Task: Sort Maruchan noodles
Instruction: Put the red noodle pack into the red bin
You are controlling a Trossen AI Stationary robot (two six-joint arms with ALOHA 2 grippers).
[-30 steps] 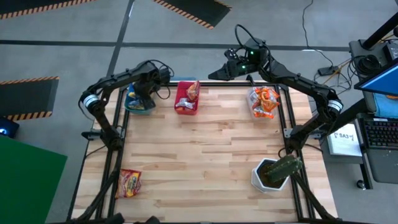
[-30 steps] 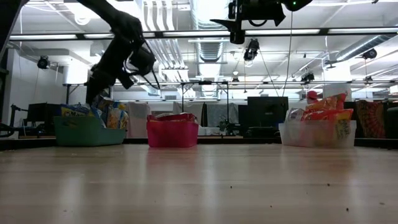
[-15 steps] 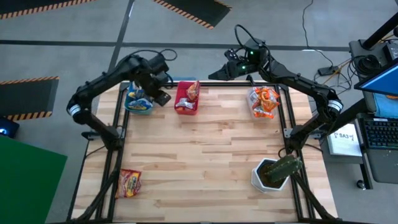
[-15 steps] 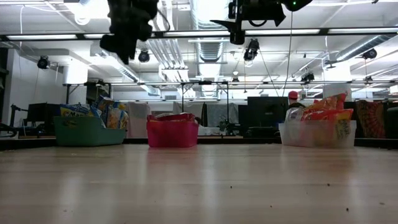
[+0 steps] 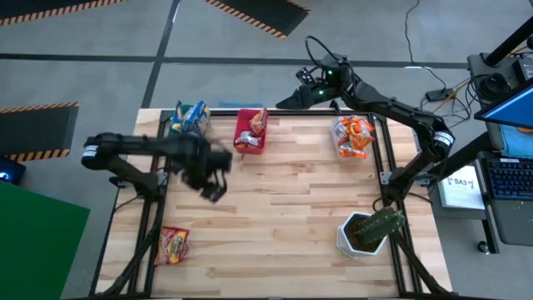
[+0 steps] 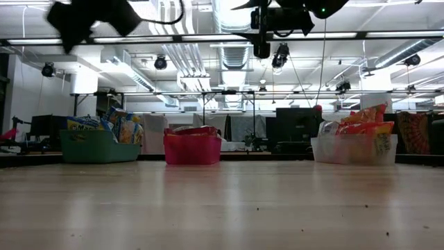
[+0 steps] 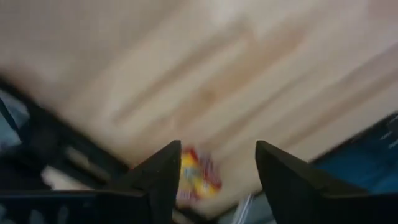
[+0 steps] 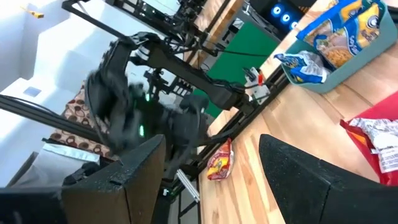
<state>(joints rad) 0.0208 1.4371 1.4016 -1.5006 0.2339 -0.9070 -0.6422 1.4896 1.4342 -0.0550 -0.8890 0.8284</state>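
One red-and-yellow noodle packet (image 5: 173, 246) lies flat on the wooden table near its near-left corner; it also shows in the left wrist view (image 7: 196, 177) and the right wrist view (image 8: 219, 163). Other packets sit in bins along the far edge: yellow-and-blue ones in the teal bin (image 5: 187, 122), red ones in the pink bin (image 5: 250, 132), orange ones in the clear bin (image 5: 352, 137). My left gripper (image 5: 213, 188) hangs open above the table's left half, pointing down, nothing between its fingers (image 7: 163, 180). My right gripper (image 5: 287, 98) stays open, high beyond the far edge.
A white pot with a green plant (image 5: 365, 232) stands at the near right. Bare wood spans the table's middle and near side (image 5: 283, 208). Black frame rails run along the left edge (image 5: 154, 208) and the right edge (image 5: 391, 183).
My left gripper has risen from the teal bin at the far left and swung toward the near edge, out over the table's left half, turning as it went. It carries nothing. The bins and packets lie as before.
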